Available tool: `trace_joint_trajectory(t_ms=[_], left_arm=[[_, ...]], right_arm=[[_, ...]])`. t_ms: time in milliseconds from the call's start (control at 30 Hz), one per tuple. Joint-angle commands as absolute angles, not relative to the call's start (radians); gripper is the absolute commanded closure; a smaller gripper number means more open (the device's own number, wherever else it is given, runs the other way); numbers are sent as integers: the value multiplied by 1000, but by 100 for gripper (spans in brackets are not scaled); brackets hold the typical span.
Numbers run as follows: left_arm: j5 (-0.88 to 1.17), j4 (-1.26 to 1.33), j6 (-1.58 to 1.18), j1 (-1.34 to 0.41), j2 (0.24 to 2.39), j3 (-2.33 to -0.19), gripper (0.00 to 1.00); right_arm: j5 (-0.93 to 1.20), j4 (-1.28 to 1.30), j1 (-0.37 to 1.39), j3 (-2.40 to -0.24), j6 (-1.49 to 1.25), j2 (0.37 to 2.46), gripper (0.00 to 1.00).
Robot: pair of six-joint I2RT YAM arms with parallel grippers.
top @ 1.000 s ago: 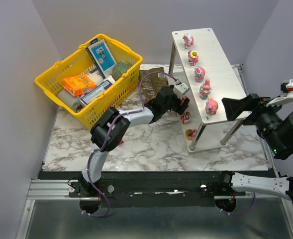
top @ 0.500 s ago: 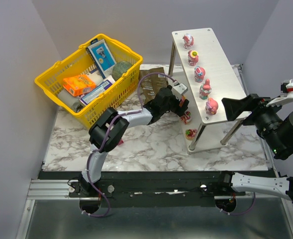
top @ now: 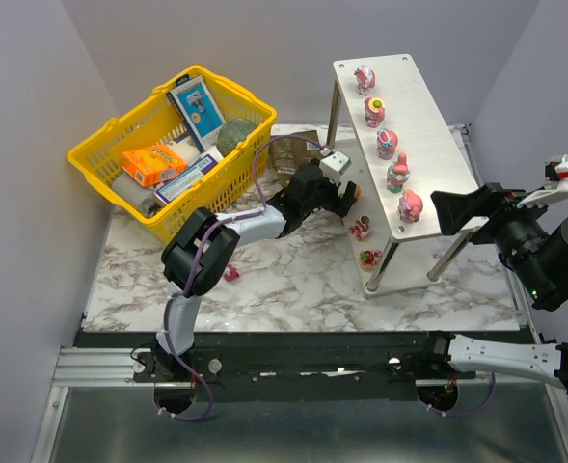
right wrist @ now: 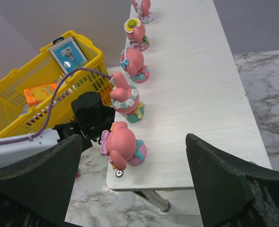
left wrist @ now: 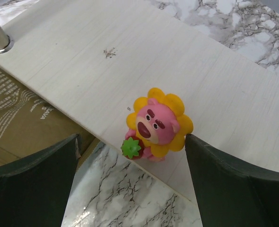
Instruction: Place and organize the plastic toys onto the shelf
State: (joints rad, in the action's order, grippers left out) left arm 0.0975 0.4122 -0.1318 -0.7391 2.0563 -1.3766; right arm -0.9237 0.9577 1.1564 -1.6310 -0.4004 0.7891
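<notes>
Left hand [left wrist: 132, 176], fingers apart, flanks a pink yellow-petalled plastic bear toy [left wrist: 158, 125] standing on the lower board of the white two-tier shelf [left wrist: 82, 71], at the marble table's [top: 293, 282] 3 o'clock. Right hand [right wrist: 134, 182] likewise apart, empty.

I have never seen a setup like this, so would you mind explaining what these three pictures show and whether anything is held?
These are two robot arms bolted at the near edge of a marble table. One picture looks down from above; the other two come from a camera on each wrist, its dark fingers at the bottom corners. A two-tier shelf carries five pink toys in a row on its upper board. The left gripper is open at the lower board, a sunflower bear toy standing between its spread fingers. The right gripper is open too; nothing is held. A yellow basket of groceries sits far left.
</notes>
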Motion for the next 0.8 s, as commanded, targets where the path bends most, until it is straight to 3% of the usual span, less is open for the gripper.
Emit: trace_joint_trajectory(t_ms=[0, 433, 767], left_arm=[[109, 460, -166, -724, 1979, -1319, 2], [160, 454, -239, -701, 1927, -1221, 11], [161, 391, -284, -681, 2014, -1292, 23]], right_arm=[[-950, 974, 1154, -1623, -413, 782, 3], [-948, 946, 1154, -1597, -408, 761, 3], [-948, 943, 1152, -1591, -410, 746, 4]])
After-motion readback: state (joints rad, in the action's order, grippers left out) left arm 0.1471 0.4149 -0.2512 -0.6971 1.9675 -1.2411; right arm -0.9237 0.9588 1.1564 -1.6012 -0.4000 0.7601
